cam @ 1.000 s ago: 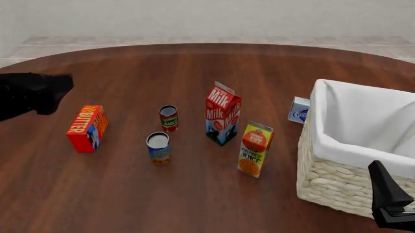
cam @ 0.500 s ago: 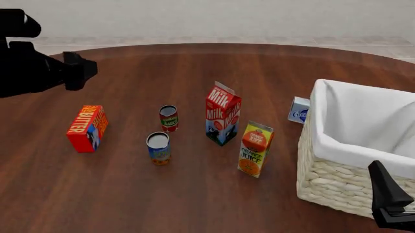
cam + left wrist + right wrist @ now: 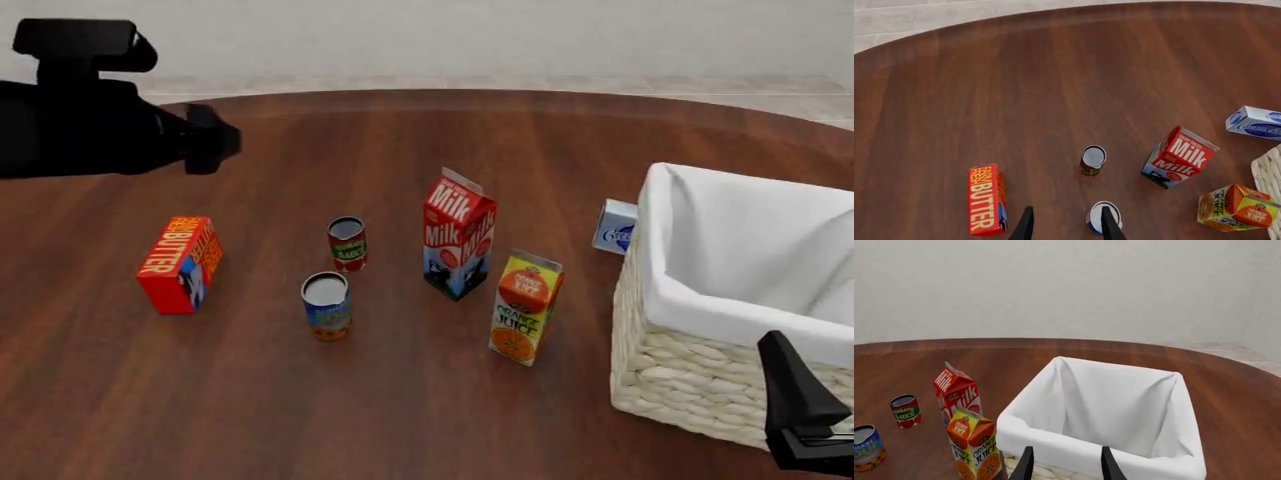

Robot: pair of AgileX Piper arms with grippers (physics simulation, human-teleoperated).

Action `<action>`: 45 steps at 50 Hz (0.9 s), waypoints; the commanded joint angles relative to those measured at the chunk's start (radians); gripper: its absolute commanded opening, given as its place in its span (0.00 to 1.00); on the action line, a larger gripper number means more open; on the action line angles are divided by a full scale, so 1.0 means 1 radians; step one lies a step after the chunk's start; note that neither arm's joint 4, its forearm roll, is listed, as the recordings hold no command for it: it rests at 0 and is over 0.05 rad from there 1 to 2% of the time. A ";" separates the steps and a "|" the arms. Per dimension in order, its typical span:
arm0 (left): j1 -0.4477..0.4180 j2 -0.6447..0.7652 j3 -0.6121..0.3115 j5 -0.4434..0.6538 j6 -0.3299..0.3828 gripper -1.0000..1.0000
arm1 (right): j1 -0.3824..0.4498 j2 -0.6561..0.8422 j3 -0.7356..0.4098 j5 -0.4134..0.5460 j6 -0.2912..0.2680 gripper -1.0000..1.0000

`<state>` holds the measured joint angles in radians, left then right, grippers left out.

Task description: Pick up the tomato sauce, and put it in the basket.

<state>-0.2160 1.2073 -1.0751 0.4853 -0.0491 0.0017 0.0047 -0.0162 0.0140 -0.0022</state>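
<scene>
Left wrist view: your left gripper [image 3: 1065, 226] open, empty, left of tomato sauce [image 3: 1092, 160]; right gripper [image 3: 1065, 463] open over basket [image 3: 1121, 405], unfilled.

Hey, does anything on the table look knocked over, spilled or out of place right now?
Nothing spilled or damaged. Both cans and both cartons stand upright. The only things lying flat are the butter box and a small blue-and-white box behind the basket.

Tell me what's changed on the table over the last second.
Only the left arm moved: the left gripper has risen and swung inward, toward the middle of the table, and now hangs open to the left of the cans. It has not touched the tomato sauce. The right gripper, the basket, the cartons and both cans are where they were.
</scene>
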 commanded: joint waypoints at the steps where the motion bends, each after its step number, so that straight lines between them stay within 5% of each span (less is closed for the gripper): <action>1: -0.014 0.067 -0.023 -0.013 -0.014 1.00 | 0.000 0.000 0.000 0.000 0.000 1.00; 45: -0.052 0.281 -0.054 -0.119 -0.064 1.00 | 0.000 0.000 0.000 0.000 0.000 1.00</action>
<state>-0.2650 1.4458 -1.1268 0.3945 -0.1111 0.0017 0.0048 -0.0162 0.0139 -0.0022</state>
